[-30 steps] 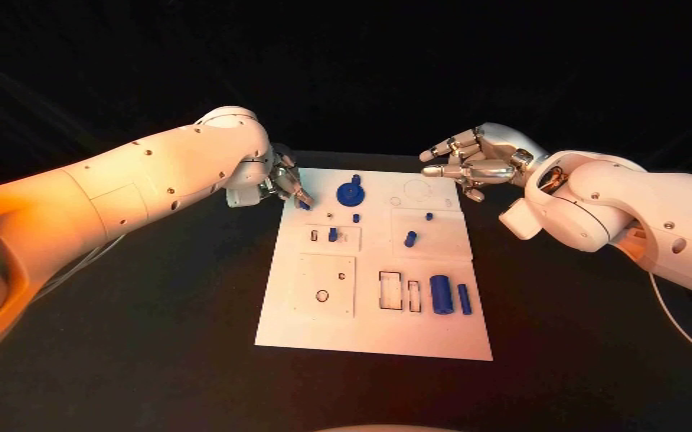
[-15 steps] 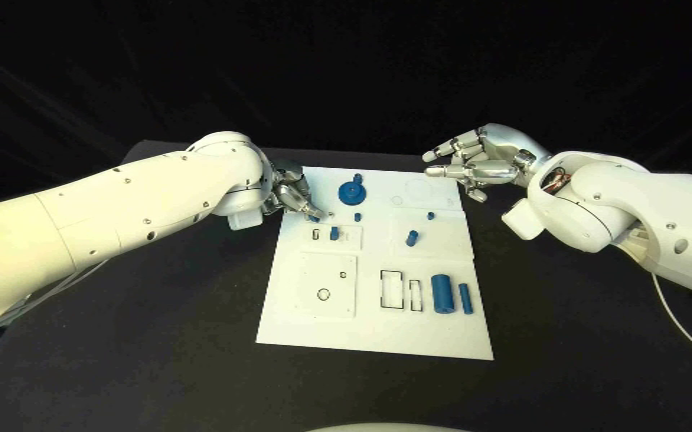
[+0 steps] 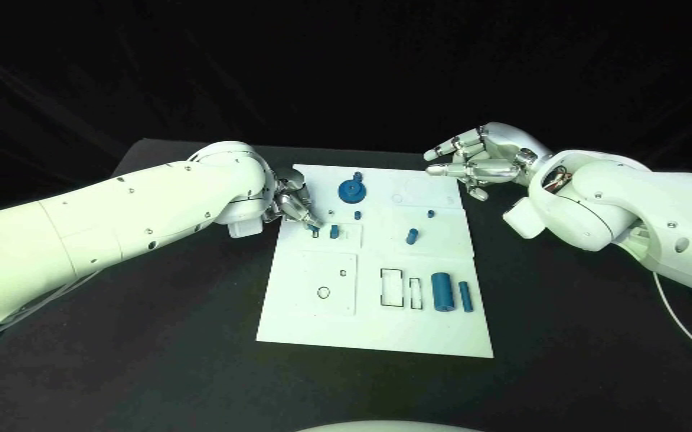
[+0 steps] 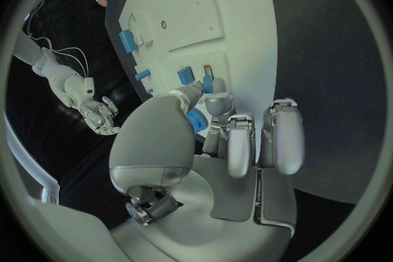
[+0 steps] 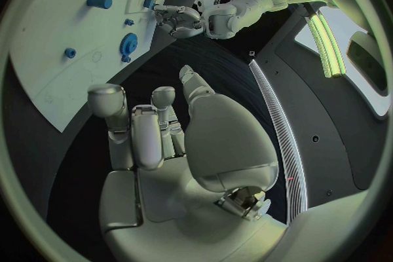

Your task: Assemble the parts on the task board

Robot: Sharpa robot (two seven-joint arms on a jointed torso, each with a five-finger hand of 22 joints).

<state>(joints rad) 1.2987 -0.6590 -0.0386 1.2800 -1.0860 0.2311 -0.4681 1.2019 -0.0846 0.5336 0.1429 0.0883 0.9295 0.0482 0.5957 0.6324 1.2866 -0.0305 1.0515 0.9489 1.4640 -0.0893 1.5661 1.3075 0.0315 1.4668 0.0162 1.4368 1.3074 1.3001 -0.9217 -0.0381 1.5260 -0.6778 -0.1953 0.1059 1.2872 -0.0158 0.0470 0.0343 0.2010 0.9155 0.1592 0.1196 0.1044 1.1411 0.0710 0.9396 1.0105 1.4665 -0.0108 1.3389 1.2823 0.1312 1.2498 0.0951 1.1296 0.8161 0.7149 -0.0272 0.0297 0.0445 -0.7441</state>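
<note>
The white task board (image 3: 368,327) lies mid-table. My left hand (image 3: 290,200) is over the board's far left edge and pinches a small blue part (image 4: 195,121) between thumb and a finger; in the head view its tip (image 3: 315,220) shows just above the board. A blue gear (image 3: 351,191) stands at the far middle. Small blue pegs (image 3: 413,236) stand in the middle rows, and one peg (image 3: 335,233) is right beside my left fingertips. My right hand (image 3: 477,161) hovers over the far right corner, fingers apart and holding nothing.
A thick blue cylinder (image 3: 441,292) and a thinner one (image 3: 466,298) lie at the board's near right, beside empty rectangular slots (image 3: 391,289). A round hole (image 3: 323,293) is at the near left. Black table (image 3: 159,352) surrounds the board.
My left hand has moved a little nearer along the board's left side, carrying the small blue part toward the peg row. The right hand has barely shifted.
</note>
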